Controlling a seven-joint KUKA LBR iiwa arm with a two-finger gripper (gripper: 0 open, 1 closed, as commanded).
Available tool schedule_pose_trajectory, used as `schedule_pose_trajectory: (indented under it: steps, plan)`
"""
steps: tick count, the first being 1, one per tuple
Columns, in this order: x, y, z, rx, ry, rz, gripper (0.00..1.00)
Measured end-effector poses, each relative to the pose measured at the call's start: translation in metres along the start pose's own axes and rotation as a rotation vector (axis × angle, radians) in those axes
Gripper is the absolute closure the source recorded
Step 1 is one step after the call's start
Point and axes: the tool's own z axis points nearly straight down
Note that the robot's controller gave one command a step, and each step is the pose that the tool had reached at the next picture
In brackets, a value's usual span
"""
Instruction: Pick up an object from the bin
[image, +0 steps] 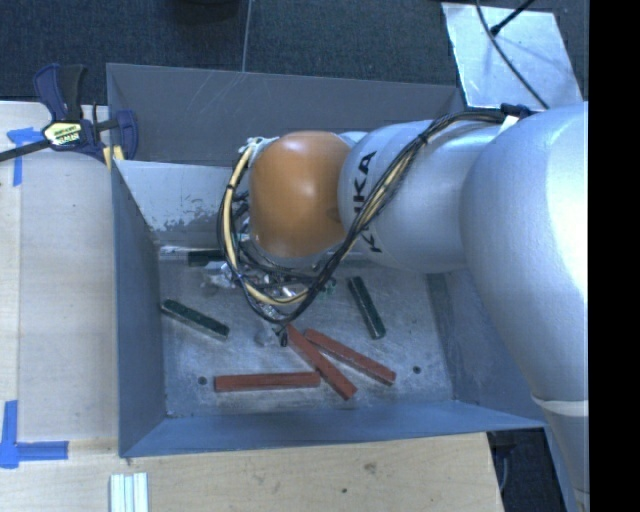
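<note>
My gripper (272, 326) reaches down into the middle of the bin, mostly hidden under the arm's orange cover and cables. Its tip sits right at the upper left ends of two crossed red-brown sticks, one running down to the right (325, 368) and one lying flatter (355, 360). A third red-brown stick (267, 381) lies level near the bin's front wall. A dark green stick (195, 318) lies to the gripper's left, and another dark green stick (366, 306) to its right. I cannot make out anything held.
A dark stick (205, 258) lies at the back left of the bin floor, partly under the arm. The big silver arm covers the bin's right side and back. Bare floor shows at the front left and front right corners.
</note>
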Motion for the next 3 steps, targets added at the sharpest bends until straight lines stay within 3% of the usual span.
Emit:
schedule_pose_trajectory:
  steps: [1,2,3]
  plan:
    - [-0.036,0.056,-0.057,-0.001,-0.012,-0.007,0.00]
    - [-0.040,0.064,-0.002,0.001,-0.001,-0.288,0.00]
    - [-0.023,-0.005,-0.003,0.004,-0.008,-0.238,0.00]
